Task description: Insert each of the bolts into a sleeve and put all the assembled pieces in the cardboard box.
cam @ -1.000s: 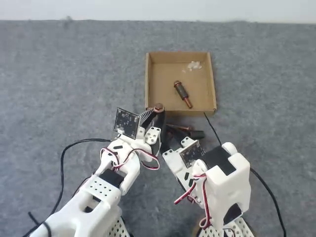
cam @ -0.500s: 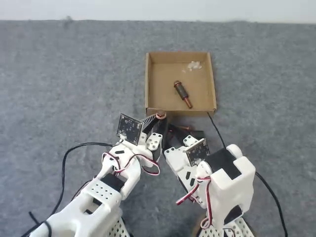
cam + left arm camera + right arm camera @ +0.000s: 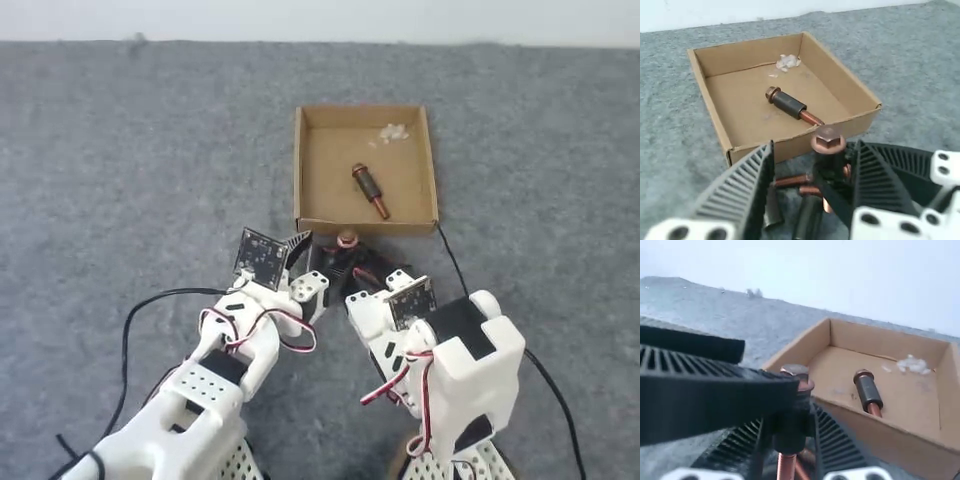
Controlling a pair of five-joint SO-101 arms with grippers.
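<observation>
Bolt [image 3: 828, 140] with a copper hex head stands upright just outside the near wall of the cardboard box [image 3: 365, 226]. Its shank runs down through a dark, smooth sleeve [image 3: 790, 427]. Bare copper thread pokes out under the sleeve in the right wrist view. The right gripper [image 3: 790, 417] has its ribbed black jaws closed on the sleeve, with the bolt head clear above them. The left gripper [image 3: 815, 147] is at the same spot in front of the box. Its jaws are spread wide to either side of the held piece, and I cannot tell whether the nearer one touches it.

Inside the box, near the middle of its floor, lies an assembled piece [image 3: 369, 190]. It has a copper head, a dark sleeve and a threaded tip. White scraps [image 3: 393, 131] sit by the box's far wall.

On the grey worktop [image 3: 150, 150] below the jaws, just outside the box's near wall, lie loose bolts [image 3: 790, 180] and sleeves. The jaws cover much of this pile, and from above the two arms hide most of it, so I cannot count the loose parts.
</observation>
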